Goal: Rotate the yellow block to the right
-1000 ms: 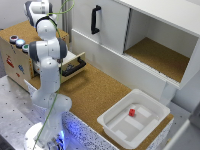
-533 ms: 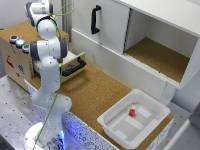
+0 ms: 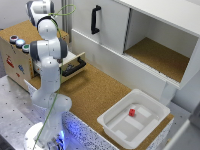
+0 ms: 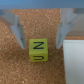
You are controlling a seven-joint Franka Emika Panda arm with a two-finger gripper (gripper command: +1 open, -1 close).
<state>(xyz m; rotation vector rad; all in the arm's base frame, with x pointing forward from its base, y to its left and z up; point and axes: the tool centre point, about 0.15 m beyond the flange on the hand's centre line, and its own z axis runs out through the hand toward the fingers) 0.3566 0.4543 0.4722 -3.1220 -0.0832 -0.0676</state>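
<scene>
1. Little is shifting in the exterior view since a second ago: the arm (image 3: 47, 55) is moving slightly over the cork counter (image 3: 95, 92), hiding the gripper and block. Toward this view's right, a white bin (image 3: 120, 131) is holding a small red thing (image 3: 132, 112).
2. From the wrist view, the gripper (image 4: 40, 36) is standing open, fingers (image 4: 17, 31) apart. Just beside them, the yellow block (image 4: 38, 51) is lying on cork, unheld, showing dark letters on two faces. A white edge (image 4: 74, 62) is sitting beside it.
</scene>
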